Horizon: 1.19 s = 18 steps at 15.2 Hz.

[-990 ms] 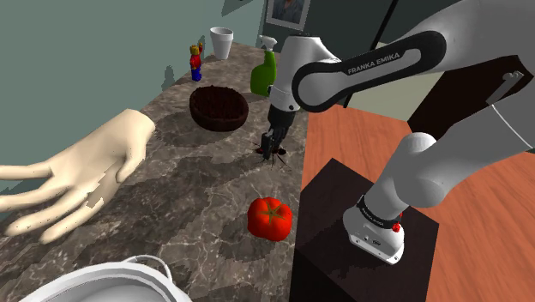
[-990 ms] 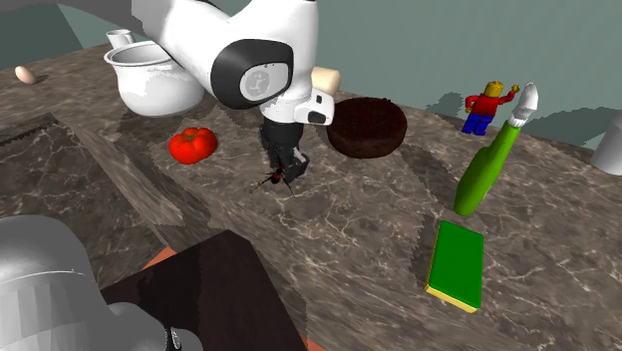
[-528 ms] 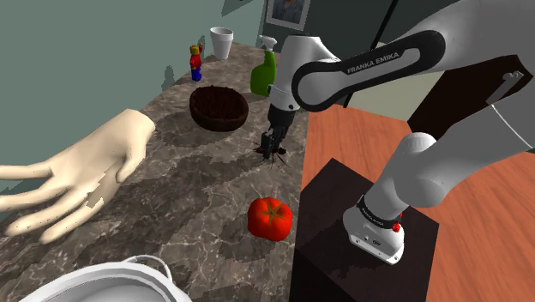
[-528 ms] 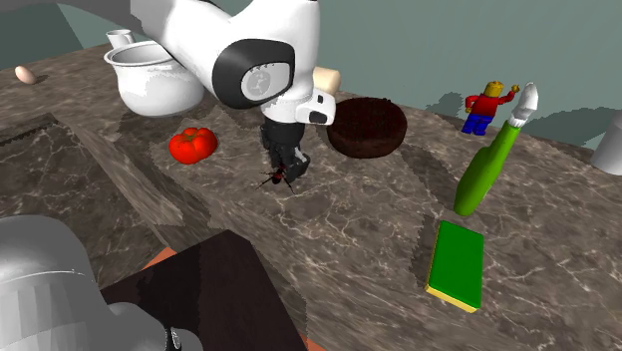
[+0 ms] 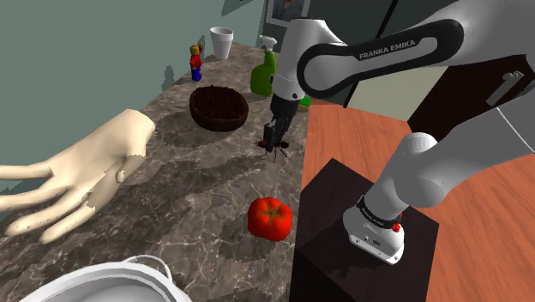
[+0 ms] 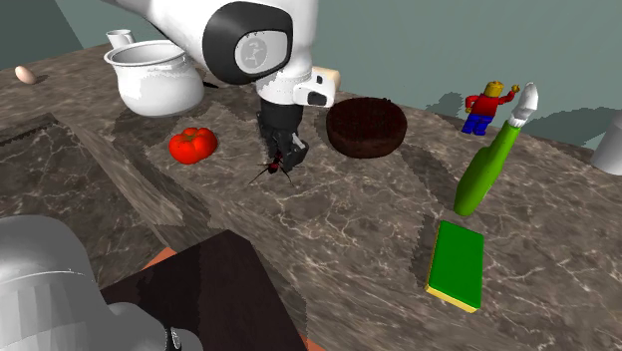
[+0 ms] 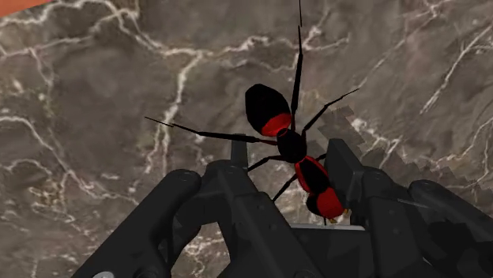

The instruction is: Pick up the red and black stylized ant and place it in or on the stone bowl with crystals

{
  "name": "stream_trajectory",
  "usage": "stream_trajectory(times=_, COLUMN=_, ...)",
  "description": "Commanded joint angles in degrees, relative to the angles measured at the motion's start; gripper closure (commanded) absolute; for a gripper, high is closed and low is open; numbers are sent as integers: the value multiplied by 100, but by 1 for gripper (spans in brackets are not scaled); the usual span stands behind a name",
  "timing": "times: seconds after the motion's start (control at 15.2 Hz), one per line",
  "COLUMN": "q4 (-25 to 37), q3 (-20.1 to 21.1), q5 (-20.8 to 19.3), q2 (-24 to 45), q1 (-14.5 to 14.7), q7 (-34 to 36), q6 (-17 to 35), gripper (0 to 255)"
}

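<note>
A white Franka arm (image 5: 377,56) with dark joints rises from its base at the shoulder view's lower right, bends at the elbow and reaches up and to the left, its forearm lettered FRANKA EMIKA. The wrist points the all-black gripper (image 5: 276,137) straight down. Its two fingers (image 7: 237,170) are closed in on a red and black ant (image 7: 294,147), clasping it between them

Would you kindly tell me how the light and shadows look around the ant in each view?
Wrist view: even light, with a jagged, stair-stepped shadow on the counter beside the ant. Second exterior view: soft grey shadows on the wall behind the toy figure. Shoulder view: flat light, no glare on the counter.
</note>
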Motion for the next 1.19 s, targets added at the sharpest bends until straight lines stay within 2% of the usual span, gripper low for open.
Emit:
stream_trajectory(times=0.0, q4=106, q3=-10, q5=-21, q2=-70, q1=-6, q7=29, q6=-178, gripper=255)
stream_trajectory(times=1.12, q4=1164, q3=-111, q5=-164, q2=-406, q1=-50, q7=230, q6=-1560, gripper=255)
